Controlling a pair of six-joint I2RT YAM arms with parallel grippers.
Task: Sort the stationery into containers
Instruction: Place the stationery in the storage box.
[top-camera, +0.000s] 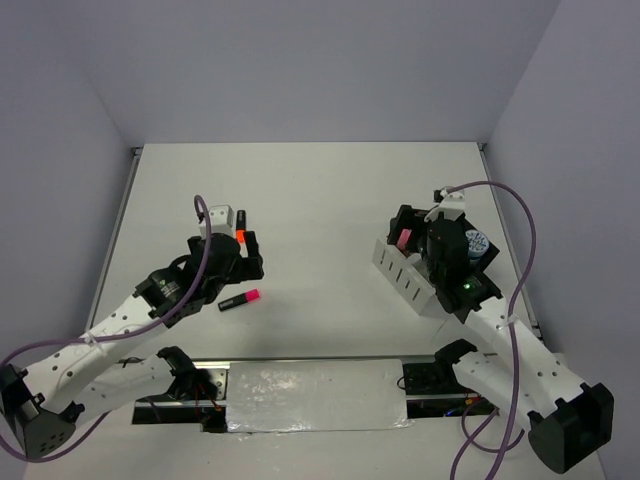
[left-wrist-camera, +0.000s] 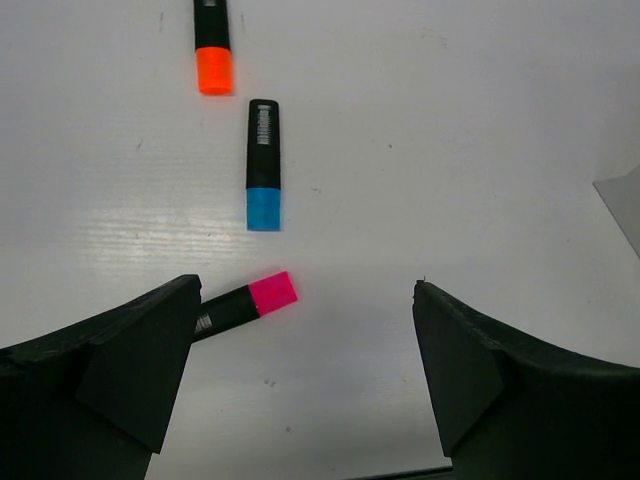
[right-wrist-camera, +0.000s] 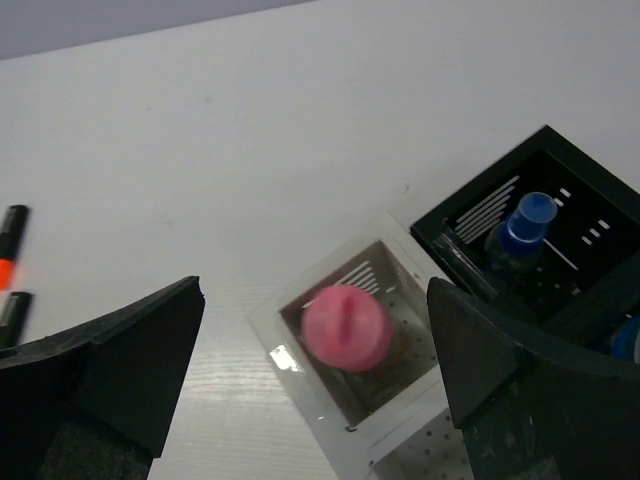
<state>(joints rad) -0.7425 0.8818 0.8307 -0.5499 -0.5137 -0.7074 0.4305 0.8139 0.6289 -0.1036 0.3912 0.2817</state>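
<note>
A robotics lab cell: a white table (top-camera: 320, 190) boxed in by plain grey walls (top-camera: 300, 60), purple cables (top-camera: 533, 245) trailing.

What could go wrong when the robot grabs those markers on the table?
The pink highlighter lies slanted, partly hidden by one of the open left jaws, so closing might push it away rather than grip it. The blue highlighter lies close by and might get bumped. In the organizer, the pink-capped tube takes up part of its compartment, so a highlighter dropped there might bump it.

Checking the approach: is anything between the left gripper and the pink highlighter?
Nothing visible does. The left gripper is open, the pink highlighter lies on bare table beside one finger, and the blue highlighter lies beyond it, apart.
</note>
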